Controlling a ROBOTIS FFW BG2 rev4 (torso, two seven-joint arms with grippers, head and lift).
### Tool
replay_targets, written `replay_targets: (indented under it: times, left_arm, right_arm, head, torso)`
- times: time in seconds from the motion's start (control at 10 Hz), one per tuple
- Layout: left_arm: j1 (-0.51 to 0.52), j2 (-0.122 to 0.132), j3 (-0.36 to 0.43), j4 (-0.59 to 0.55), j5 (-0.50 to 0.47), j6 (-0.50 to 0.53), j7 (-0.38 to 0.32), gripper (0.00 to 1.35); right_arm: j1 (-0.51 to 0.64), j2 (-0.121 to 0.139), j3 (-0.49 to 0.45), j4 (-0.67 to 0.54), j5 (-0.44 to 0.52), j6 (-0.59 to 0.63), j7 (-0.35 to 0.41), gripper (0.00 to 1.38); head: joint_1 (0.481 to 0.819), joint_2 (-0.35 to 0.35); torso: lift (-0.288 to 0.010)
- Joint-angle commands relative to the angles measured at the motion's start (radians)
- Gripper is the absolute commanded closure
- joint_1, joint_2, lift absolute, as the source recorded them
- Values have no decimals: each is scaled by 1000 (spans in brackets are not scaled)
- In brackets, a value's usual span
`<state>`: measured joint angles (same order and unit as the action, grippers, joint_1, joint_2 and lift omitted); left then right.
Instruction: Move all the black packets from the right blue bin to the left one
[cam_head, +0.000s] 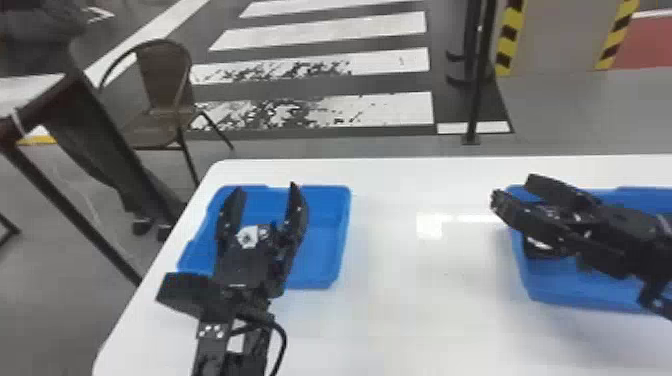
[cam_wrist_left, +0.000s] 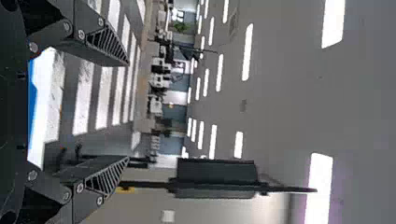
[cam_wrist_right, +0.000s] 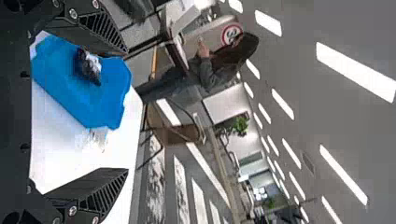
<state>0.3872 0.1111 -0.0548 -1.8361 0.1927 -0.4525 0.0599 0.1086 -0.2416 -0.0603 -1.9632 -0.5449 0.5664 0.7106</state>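
Over the left blue bin (cam_head: 320, 250), my left gripper (cam_head: 266, 189) is open; the left wrist view has my left gripper (cam_wrist_left: 128, 111) with nothing between its fingers. Above the far-left corner of the right blue bin (cam_head: 575, 295) is my right gripper (cam_head: 514, 189). My right gripper (cam_wrist_right: 127, 112) in its wrist view is also open and empty. That view has the left blue bin (cam_wrist_right: 105, 100) beyond the fingers, with a black packet (cam_wrist_right: 88, 66) with a white patch inside. Beneath the right gripper, a dark item (cam_head: 540, 251) with a white patch is partly hidden in the right bin.
Both bins stand on a white table (cam_head: 410, 280), with a stretch of tabletop between them. Past its far left corner are a brown chair (cam_head: 162, 85) and a dark rail (cam_head: 75, 215). A black post (cam_head: 477, 85) rises beyond the back edge.
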Motion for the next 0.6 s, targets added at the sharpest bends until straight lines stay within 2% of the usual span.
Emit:
replay_targets:
  times: [0.0,0.1,0.2,0.5]
  left_arm:
    - [96,16,-61,-138,88,-34,-11,128]
    - [135,18,-65,-192,118,-34,-29,128]
    - [162,22,-71,-227,164,-34,-49,130]
    - [182,25,-83,-254,192,-11,-71,130]
  right_arm:
    - [78,15,-109,-122,68,101,-51,150]
    - [110,25,-169,-176,134,158,-89,150]
    - [120,30,-205,-181,176,197,-118,153]
    - [132,50,-233,-144,222,177,-233,156]
  head:
    - [695,166]
    - [695,104]
    - [695,50]
    - [695,-54]
  torso:
    - [-140]
    - [-140]
    - [-140]
    - [-140]
